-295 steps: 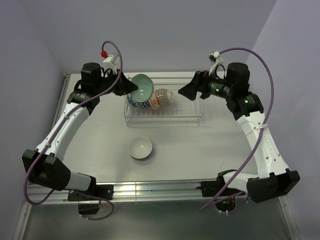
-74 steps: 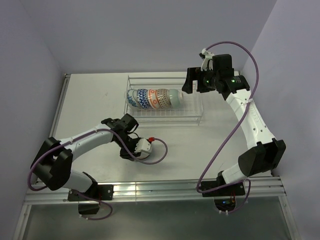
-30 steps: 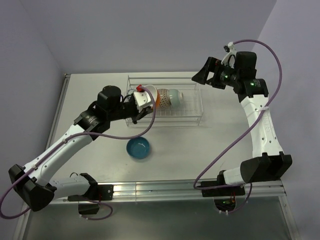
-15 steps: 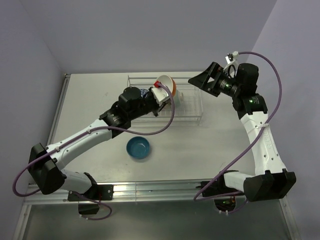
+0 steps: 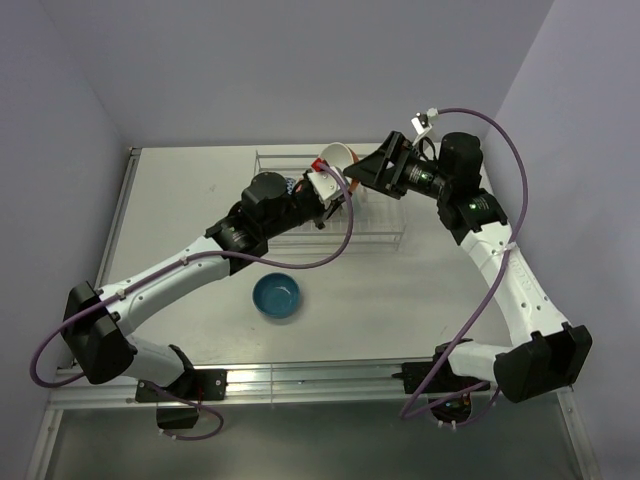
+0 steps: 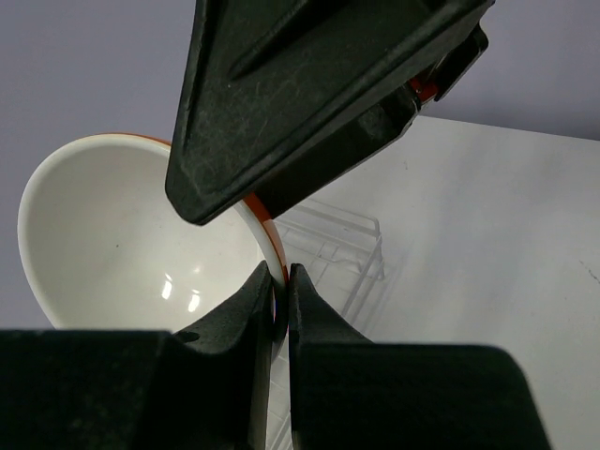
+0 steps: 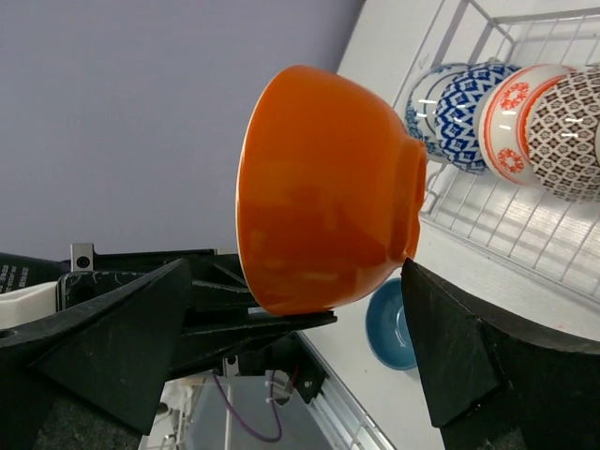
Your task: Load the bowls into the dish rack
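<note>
My left gripper (image 6: 281,281) is shut on the rim of an orange bowl (image 6: 141,234) that is white inside, and holds it tilted in the air above the dish rack (image 5: 385,215). My right gripper (image 7: 298,272) is open, with its fingers on either side of that bowl (image 7: 323,187). From above, the bowl (image 5: 335,158) sits between both grippers, left (image 5: 328,185) and right (image 5: 357,175). Several bowls stand on edge in the rack (image 7: 525,234): a pale one (image 7: 424,94), blue-and-white (image 7: 464,117), orange-red patterned (image 7: 511,117) and grey-brown patterned (image 7: 567,131).
A plain blue bowl (image 5: 276,296) lies upright on the table in front of the rack; it also shows in the right wrist view (image 7: 394,323). The rack's right end holds no bowls. The left arm stretches over the rack's left half.
My right gripper has swung left and now straddles the orange bowl. My left gripper has lifted the bowl slightly up and to the right. The blue bowl has not moved.
</note>
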{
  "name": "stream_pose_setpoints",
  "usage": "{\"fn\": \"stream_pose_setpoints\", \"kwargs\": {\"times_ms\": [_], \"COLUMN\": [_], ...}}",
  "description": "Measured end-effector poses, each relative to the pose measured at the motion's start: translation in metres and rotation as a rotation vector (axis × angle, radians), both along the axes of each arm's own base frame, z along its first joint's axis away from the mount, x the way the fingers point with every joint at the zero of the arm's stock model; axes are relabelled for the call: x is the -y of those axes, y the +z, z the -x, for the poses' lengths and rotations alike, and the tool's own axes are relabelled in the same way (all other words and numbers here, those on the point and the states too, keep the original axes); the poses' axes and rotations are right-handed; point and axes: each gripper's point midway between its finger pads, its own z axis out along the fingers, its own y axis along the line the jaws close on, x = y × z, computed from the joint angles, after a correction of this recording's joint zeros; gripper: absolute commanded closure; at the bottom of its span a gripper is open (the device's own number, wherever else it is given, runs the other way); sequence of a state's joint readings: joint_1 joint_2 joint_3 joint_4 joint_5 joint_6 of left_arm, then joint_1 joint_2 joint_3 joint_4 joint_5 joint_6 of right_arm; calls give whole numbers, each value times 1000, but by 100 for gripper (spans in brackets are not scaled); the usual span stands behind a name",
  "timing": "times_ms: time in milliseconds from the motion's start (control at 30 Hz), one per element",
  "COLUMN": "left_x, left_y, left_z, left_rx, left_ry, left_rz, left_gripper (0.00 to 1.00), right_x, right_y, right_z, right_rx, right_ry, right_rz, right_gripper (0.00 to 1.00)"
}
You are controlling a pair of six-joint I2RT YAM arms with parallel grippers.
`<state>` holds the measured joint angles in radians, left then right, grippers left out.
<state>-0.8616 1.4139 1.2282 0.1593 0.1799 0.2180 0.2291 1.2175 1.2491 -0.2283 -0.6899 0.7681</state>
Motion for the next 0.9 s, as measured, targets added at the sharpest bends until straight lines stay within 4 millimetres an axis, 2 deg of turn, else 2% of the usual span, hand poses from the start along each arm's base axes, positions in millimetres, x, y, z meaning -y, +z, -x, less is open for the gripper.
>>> {"fn": "stream_pose_setpoints", "kwargs": {"times_ms": [367,600,833,900], "left_x": [-1,-7,-6,-5], "left_y": [1,16,18,17], "left_z": [3,16,22,23], "left_rx": [2,11,-1,-6], "left_ry": [-12,-40,-66,-72], "left_rz": [11,46,57,59], "left_gripper": [100,100,100,100], "right_x": [-13,-13,-16,-17], "right_y": [-7,-6,-1,0], "right_z": [-2,-2,2,4], "right_rx": [-8,21,46,48], "right_ry": [52,64,98,109], "right_rz": [-5,6,-1,-3], "right_gripper": [0,1,11,21]}}
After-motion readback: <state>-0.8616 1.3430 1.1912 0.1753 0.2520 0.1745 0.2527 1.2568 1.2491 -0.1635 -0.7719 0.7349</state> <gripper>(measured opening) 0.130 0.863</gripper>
